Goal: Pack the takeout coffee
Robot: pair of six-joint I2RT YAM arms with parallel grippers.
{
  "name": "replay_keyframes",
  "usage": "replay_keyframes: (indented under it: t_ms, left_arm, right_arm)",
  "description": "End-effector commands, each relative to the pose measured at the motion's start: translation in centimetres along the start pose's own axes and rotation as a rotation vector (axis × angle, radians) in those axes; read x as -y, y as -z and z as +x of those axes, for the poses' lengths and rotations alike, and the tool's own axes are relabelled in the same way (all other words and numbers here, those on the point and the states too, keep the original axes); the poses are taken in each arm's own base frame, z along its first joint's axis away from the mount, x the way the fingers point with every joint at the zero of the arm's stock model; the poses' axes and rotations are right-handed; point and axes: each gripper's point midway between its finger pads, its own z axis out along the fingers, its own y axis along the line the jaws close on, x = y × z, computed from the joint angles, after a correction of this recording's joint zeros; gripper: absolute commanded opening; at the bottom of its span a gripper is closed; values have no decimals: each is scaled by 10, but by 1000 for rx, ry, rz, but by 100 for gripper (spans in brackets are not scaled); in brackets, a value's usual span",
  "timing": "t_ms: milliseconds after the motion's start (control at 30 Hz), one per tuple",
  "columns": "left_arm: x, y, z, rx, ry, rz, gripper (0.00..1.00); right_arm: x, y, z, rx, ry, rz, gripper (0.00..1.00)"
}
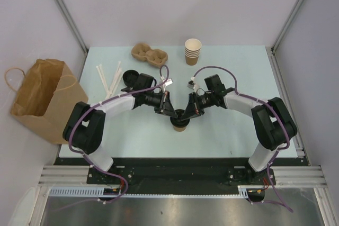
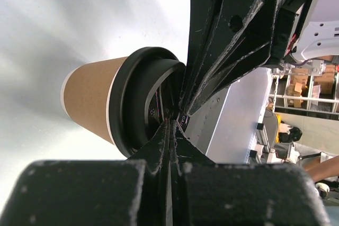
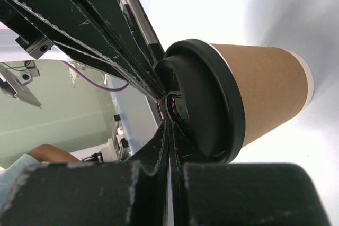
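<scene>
The takeout coffee point(image 1: 180, 125) stands upright near the middle of the worktop point(image 1: 132, 136). The left claw point(image 1: 172, 111) and the right claw point(image 1: 189, 112) are both fully closed, holding nothing; their tips meet at its black lid point(image 3: 212, 109). I judge the paper wall light and easy to crush, so a gentle hold around it, under the lid rim, seems best. Whether liquid is inside, or the tips press the lid, I cannot tell

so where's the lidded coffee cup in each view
Top external: takeout coffee low centre, between left gripper and right gripper.
Left wrist: left of centre, lid toward the camera.
Right wrist: right of centre, lid toward the camera.
Shared landmark: its black lid.
</scene>
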Motion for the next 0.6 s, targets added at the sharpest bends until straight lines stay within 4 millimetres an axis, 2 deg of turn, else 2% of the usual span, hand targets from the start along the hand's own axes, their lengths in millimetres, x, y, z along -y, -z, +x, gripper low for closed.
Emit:
replay_keyframes:
  t_ms: [0,333,567]
  left_arm:
    - [-47,-7,7,-16,-9,-182,0]
    - [-66,-8,15,-50,9,-253,0]
    - [-72,-8,17,-63,11,-272,0]
  right_arm:
    - [47,-7,-2,22,-2,159,0]
    - [55,-8,-2,20,-7,171,0]
    - [57,-9,-3,22,-13,172,0]
